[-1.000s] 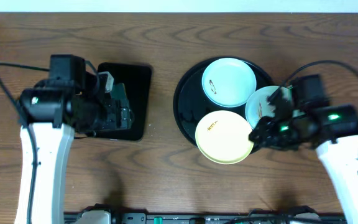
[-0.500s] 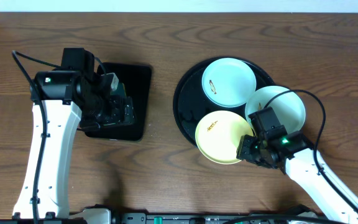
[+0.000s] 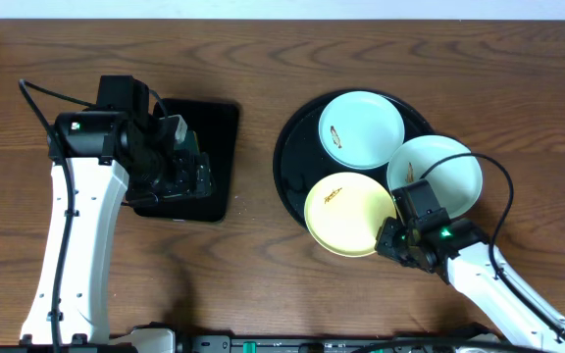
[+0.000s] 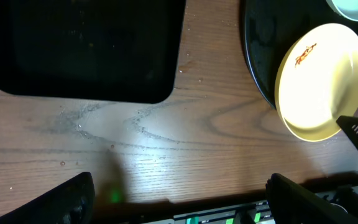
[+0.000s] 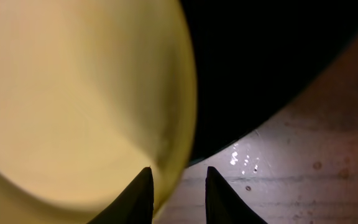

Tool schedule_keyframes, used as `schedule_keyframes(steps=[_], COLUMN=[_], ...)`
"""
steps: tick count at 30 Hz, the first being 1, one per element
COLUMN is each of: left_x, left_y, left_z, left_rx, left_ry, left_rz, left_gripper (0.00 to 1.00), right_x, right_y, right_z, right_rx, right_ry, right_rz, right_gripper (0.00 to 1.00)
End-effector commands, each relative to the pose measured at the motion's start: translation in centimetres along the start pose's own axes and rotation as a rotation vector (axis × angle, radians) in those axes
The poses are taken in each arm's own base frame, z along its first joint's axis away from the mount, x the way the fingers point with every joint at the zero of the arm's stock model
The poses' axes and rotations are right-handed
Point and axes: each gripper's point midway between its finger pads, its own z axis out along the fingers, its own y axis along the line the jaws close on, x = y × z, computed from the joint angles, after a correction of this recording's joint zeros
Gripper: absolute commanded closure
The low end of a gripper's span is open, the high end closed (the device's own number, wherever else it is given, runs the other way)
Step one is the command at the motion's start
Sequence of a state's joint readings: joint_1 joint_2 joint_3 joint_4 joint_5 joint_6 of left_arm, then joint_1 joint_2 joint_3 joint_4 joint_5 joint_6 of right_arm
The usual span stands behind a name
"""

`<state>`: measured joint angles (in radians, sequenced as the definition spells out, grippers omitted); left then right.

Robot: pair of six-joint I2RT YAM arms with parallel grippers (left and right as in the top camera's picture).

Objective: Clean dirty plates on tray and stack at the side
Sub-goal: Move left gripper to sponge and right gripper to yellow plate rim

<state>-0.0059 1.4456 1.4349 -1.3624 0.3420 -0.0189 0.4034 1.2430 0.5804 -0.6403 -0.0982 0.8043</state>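
Note:
A pale yellow plate (image 3: 349, 216) with a brown smear lies at the front of the round black tray (image 3: 292, 147), overhanging its rim. Two mint-white plates sit there too, one at the back (image 3: 361, 127) and one at the right (image 3: 439, 172). My right gripper (image 3: 392, 235) is closing on the yellow plate's right front rim. In the right wrist view one finger lies over the plate (image 5: 73, 93) and the other outside it, gripper (image 5: 179, 186). My left gripper (image 3: 179, 172) hangs open over the rectangular tray, holding nothing (image 4: 179, 205).
A smaller rectangular black tray (image 3: 219, 127) lies left of the round one. Bare wood runs between the two trays and along the table's front edge (image 4: 166, 143). Small water drops dot the wood by the round tray (image 5: 241, 155).
My right gripper narrowed onto the yellow plate's rim, and the plate slid slightly left. The right arm dropped low at the front right. The left arm shifted, then stayed still.

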Motion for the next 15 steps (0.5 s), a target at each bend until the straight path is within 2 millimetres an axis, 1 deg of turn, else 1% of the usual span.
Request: schedule_keyframes(steps=[1, 2, 3, 4, 5, 9, 11, 13, 15], left_x=[0.2, 0.2, 0.2, 0.2, 0.2, 0.2, 0.2, 0.0, -0.1], left_y=[-0.1, -0.1, -0.1, -0.1, -0.1, -0.1, -0.1, -0.1, -0.1], left_z=[0.1, 0.1, 0.1, 0.1, 0.1, 0.1, 0.1, 0.1, 0.1], left_rx=[0.004, 0.005, 0.005, 0.005, 0.005, 0.005, 0.005, 0.005, 0.005], left_ry=[0.008, 0.007, 0.007, 0.007, 0.007, 0.007, 0.006, 0.001, -0.003], left_rz=[-0.001, 0.0, 0.0, 0.0, 0.0, 0.0, 0.0, 0.002, 0.003], left_gripper=[0.12, 0.12, 0.12, 0.12, 0.12, 0.12, 0.12, 0.12, 0.12], right_x=[0.3, 0.2, 0.2, -0.3, -0.6, -2.3, -3.2, -3.6, -4.0], right_y=[-0.1, 0.0, 0.1, 0.4, 0.5, 1.2, 1.8, 2.3, 2.4], right_z=[0.3, 0.3, 0.3, 0.2, 0.2, 0.1, -0.1, -0.2, -0.3], right_rx=[-0.004, -0.008, -0.009, -0.019, -0.023, -0.042, -0.06, -0.075, -0.075], right_ry=[0.0, -0.003, -0.006, -0.027, -0.039, -0.123, -0.163, -0.183, -0.202], right_rz=[0.027, 0.026, 0.025, 0.0, -0.012, -0.019, -0.062, -0.098, -0.1], right_gripper=[0.69, 0.67, 0.71, 0.91, 0.99, 0.99, 0.99, 0.99, 0.99])
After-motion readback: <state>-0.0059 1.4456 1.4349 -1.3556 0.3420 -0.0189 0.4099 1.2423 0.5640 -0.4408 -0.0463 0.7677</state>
